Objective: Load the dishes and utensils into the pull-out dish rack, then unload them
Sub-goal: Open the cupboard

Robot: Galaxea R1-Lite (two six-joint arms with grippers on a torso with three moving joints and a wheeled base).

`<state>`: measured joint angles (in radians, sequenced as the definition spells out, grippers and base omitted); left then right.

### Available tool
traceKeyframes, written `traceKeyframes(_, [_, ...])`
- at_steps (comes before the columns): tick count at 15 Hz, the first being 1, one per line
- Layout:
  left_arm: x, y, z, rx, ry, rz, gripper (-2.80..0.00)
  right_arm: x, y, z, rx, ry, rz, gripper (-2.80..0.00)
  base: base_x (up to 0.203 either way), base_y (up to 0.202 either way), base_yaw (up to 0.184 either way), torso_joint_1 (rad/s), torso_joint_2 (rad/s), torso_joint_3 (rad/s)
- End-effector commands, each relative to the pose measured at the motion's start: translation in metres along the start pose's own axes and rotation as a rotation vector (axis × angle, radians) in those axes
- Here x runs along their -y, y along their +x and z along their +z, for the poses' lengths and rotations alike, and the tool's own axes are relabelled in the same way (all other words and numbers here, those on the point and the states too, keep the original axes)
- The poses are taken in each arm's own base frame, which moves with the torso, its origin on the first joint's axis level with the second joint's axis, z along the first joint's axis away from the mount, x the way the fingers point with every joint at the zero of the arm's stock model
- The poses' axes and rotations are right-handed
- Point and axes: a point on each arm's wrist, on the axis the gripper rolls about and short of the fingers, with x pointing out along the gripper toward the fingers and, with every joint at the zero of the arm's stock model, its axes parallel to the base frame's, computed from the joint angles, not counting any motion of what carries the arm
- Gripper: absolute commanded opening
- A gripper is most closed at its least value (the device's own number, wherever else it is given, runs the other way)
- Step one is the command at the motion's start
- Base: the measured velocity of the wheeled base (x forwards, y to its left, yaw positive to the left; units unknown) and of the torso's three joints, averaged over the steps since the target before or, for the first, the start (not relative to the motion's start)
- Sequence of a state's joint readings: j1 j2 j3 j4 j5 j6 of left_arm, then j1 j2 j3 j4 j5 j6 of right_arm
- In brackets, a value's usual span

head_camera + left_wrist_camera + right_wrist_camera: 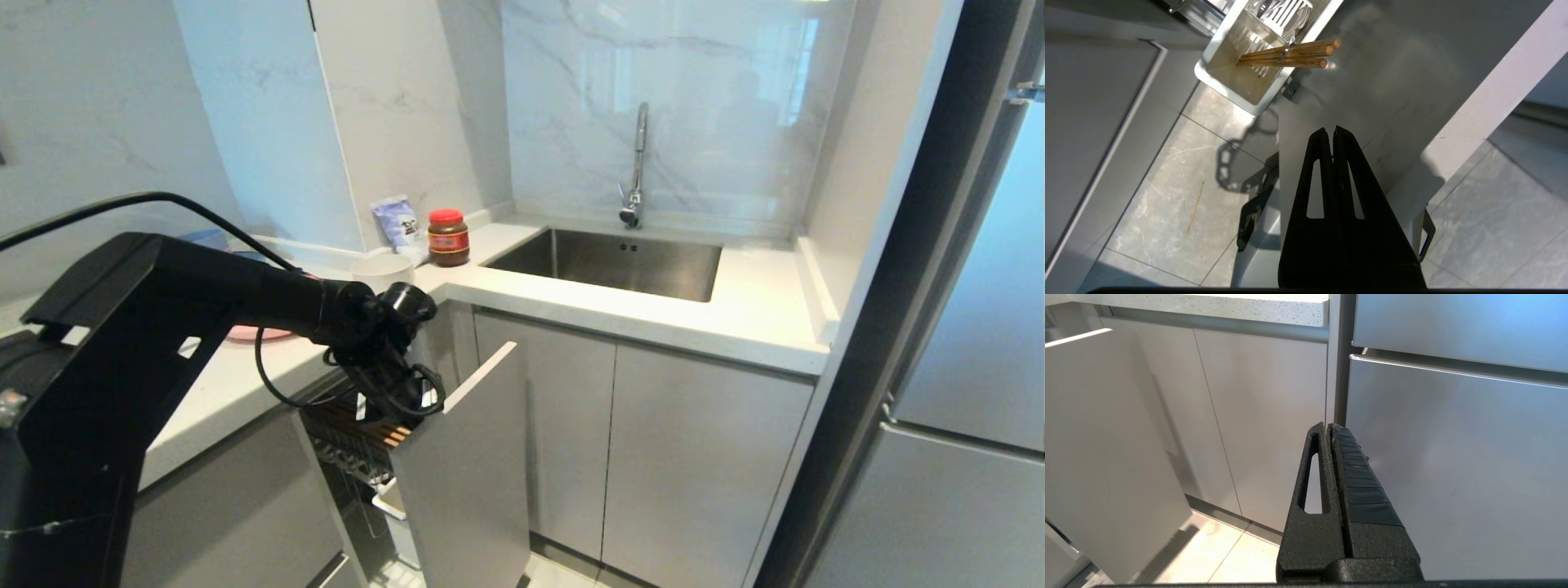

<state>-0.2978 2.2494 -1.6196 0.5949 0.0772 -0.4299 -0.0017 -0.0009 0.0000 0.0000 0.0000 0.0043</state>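
left wrist view shows you the chopsticks point(1290, 53) standing in the rack's white tray point(1231, 83), so cutlery loading looks underway. your left gripper point(1330, 131) hangs over the rack's front panel point(1372, 81), jaws closed on nothing. next, reach back to the bench point(759, 314) for the bowl point(381, 269). right gripper point(1330, 426) is parked low, jaws closed.
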Motion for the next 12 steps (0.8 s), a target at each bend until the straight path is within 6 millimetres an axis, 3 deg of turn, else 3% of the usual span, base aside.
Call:
traceKeyframes(1, [0.017, -0.007, -0.016, -0.011, 0.045, -0.014, -2.8, 0.0, 0.0, -0.001, 0.002, 0.0, 0.0, -2.8, 0.0, 0.0, 0.0, 0.0, 0.0, 0.0])
traceKeyframes(12, [0.063, -0.03, -0.064, -0.089, 0.157, -0.231, -2.8, 0.0, 0.0, -0.001, 0.002, 0.0, 0.0, -2.8, 0.0, 0.0, 0.0, 0.0, 0.0, 0.0])
